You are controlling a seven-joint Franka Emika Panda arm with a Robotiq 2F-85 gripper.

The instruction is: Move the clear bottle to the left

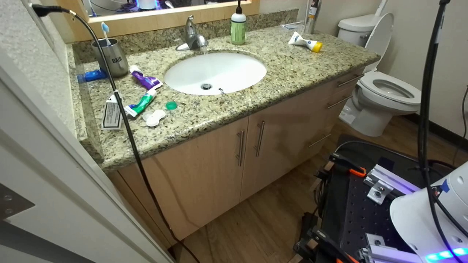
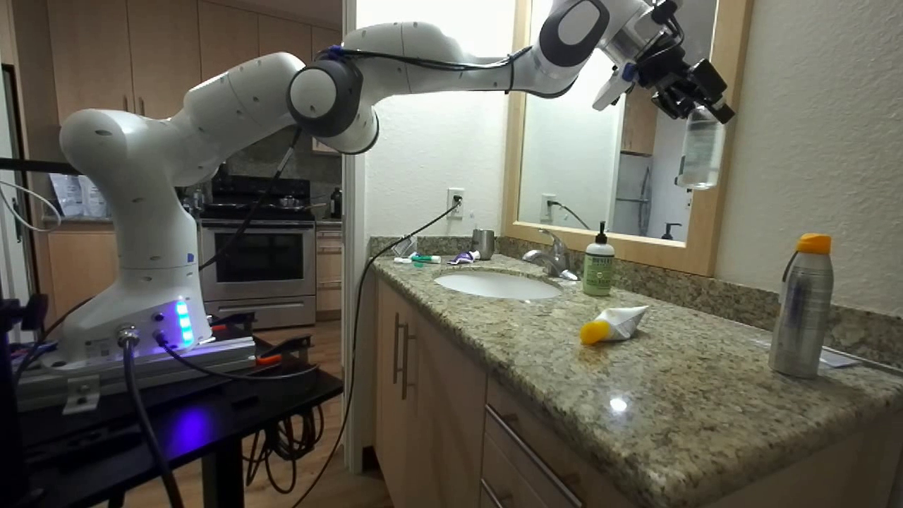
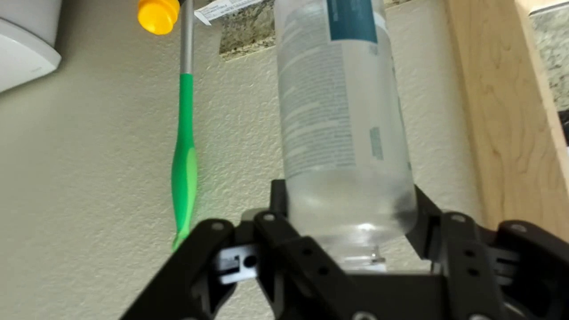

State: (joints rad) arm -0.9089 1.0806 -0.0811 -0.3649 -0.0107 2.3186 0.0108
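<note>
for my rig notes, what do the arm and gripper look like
The arm is white and rounded, with dark grey rings around pale joint caps. Black cables run along it; a blue light strip glows on its base. The gripper is black and two-fingered, with jointed links, screws and silvery pieces.

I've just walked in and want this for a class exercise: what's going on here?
A robot arm has the clear bottle in its pincer, gripped near the upper end and held in the air, higher than the speckled countertop. The bottle is meant to go left and has not yet been set down. On the countertop, a green soap bottle stands by the sink.
</note>
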